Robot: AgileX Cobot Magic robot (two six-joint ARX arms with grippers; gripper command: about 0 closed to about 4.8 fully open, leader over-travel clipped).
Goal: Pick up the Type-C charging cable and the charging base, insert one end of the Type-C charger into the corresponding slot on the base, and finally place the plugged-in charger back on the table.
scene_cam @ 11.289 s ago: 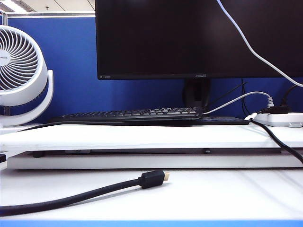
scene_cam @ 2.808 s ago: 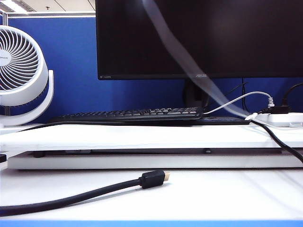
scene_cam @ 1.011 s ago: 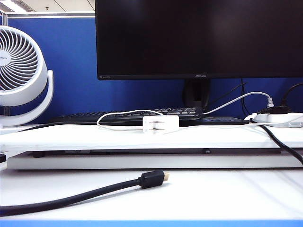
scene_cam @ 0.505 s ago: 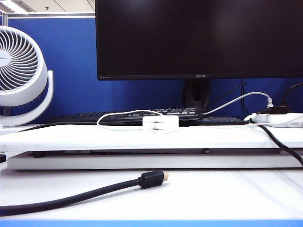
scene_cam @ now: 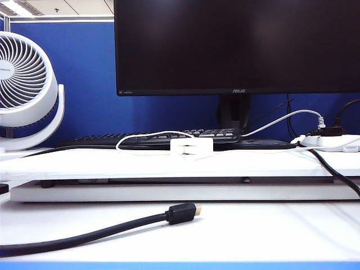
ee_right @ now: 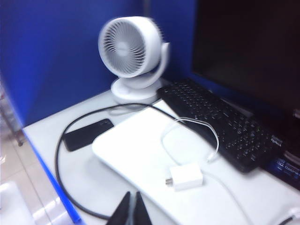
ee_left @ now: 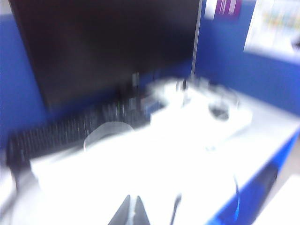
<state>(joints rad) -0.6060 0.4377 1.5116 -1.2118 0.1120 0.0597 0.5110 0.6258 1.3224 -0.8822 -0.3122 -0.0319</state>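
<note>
White plastic and white cord now lie at rest on the raised white slab of the counter [scene_cam: 84, 163]: the charging base [scene_cam: 192, 147] sits in front of the black keyboard [scene_cam: 152, 136], where moments earlier that spot was bare and a white cable was swinging through the air before the dark monitor [scene_cam: 236, 45]. The Type-C charging cable [scene_cam: 147, 135] loops away from the block, and in the right wrist view one end lies loose beside the base [ee_right: 186, 177], so the plugging-in does not look done, though the set-down appears complete. The base is a small rectangular block lying flat; the cord [ee_right: 190, 135] is thin and curls in one loose loop toward the keyboard. The left end effector [ee_left: 131, 213] and the right end effector [ee_right: 132, 208] each show fingers pressed together, empty, raised well clear of the counter
</note>
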